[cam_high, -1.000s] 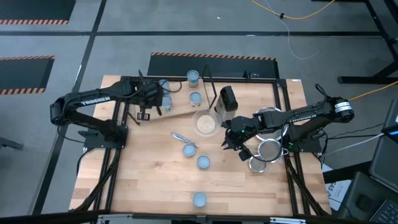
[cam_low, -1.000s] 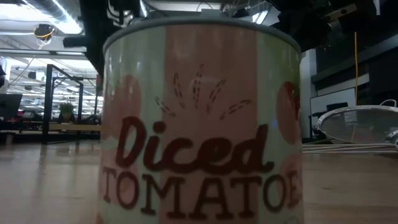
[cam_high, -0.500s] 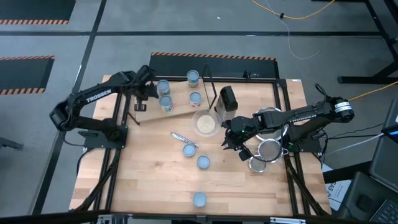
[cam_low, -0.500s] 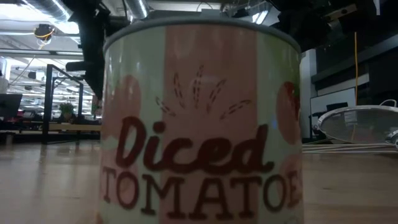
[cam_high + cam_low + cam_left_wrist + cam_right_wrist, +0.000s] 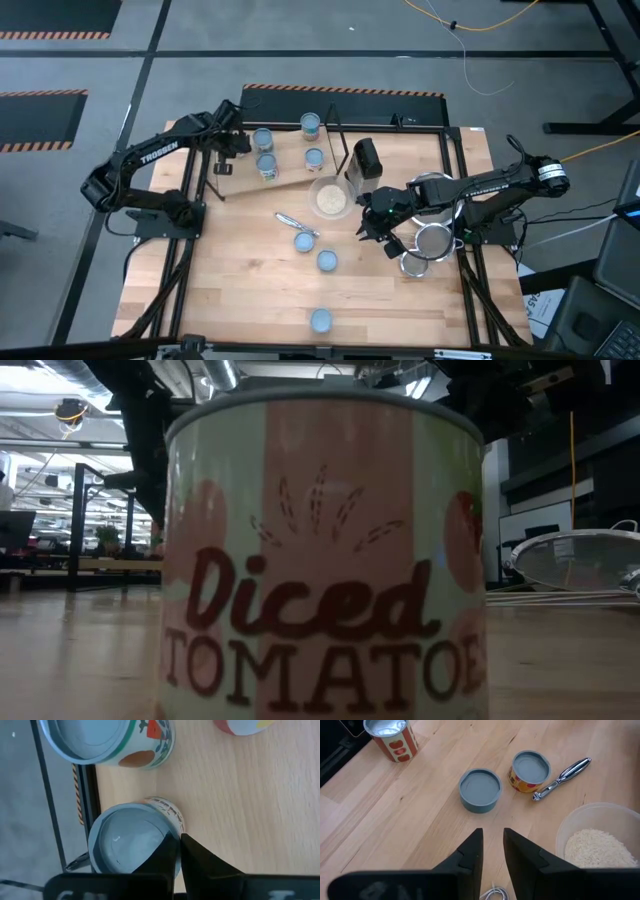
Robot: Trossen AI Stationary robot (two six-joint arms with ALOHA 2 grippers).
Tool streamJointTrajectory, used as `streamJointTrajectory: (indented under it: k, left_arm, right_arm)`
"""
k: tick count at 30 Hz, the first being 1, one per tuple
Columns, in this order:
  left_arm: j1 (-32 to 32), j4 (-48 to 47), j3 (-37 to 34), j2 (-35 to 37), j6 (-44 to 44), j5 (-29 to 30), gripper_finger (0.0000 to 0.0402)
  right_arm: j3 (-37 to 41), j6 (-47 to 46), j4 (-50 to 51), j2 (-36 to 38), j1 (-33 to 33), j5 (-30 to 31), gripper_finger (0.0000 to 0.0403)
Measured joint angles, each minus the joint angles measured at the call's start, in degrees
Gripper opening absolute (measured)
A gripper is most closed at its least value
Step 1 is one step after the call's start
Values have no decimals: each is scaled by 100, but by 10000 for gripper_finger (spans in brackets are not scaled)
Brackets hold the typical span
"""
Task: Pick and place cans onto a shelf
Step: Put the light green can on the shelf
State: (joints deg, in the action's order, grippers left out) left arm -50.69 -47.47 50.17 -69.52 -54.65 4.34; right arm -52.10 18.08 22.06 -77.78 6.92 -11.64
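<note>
The shelf (image 5: 290, 178) is a pale board at the table's far left. Several cans stand upright on it, two at its left end (image 5: 263, 138) (image 5: 267, 165) and two farther right (image 5: 310, 124) (image 5: 314, 158). My left gripper (image 5: 232, 146) hovers shut and empty just left of the left pair. Its wrist view shows its fingers (image 5: 177, 857) above a blue-topped can (image 5: 125, 837). Three more cans stand on the tabletop (image 5: 303, 241) (image 5: 327, 261) (image 5: 320, 320). The last one, labelled Diced Tomatoes (image 5: 320, 550), fills the low view. My right gripper (image 5: 372, 226) is slightly open and empty, right of the bowl.
A whitish bowl of rice (image 5: 329, 197) sits just near of the shelf. A metal tool (image 5: 290, 220) lies beside the cans on the table. Three round strainers (image 5: 430, 245) lie under my right arm. A dark box (image 5: 366, 158) stands right of the shelf.
My left gripper has drawn back from the nearer can at the shelf's left end, toward the table's left and far edges. That can now stands uncovered on the shelf. My right arm has kept still.
</note>
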Motion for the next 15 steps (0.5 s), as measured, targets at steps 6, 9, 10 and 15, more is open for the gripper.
streamJointTrajectory:
  k: [6,9,10,15]
  left_arm:
    - [-85,-1,0,0,-155,-115,13]
    - [-110,-8,0,-60,-323,-274,12]
    - [-112,-14,0,-94,-393,-277,12]
    - [-112,-11,-2,-310,-618,-235,15]
  right_arm:
    - [0,-2,0,0,0,0,80]
    - [0,-2,0,0,0,0,80]
    - [0,-2,0,0,0,0,80]
    - [0,-4,0,2,0,0,80]
